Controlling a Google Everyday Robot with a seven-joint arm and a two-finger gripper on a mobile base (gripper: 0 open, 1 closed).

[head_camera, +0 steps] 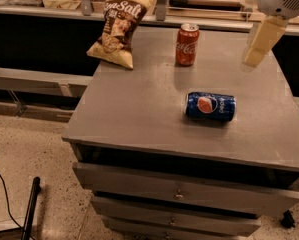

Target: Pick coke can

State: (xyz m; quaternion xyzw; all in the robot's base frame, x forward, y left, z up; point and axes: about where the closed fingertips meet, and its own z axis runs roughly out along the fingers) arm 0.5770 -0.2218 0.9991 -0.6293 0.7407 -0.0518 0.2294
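The coke can (187,45) is red-orange with white script and a silver top. It stands upright at the back of the grey cabinet top (139,109). My gripper (254,56) hangs at the upper right, above the cabinet's back right part, well to the right of the coke can and apart from it. Only its cream-coloured finger shows below the white arm housing.
A blue Pepsi can (210,106) lies on its side in front of the coke can. A brown chip bag (118,29) lies at the back left corner. Behind runs a dark counter. Drawers front the cabinet below. A black pole (30,209) stands on the floor at left.
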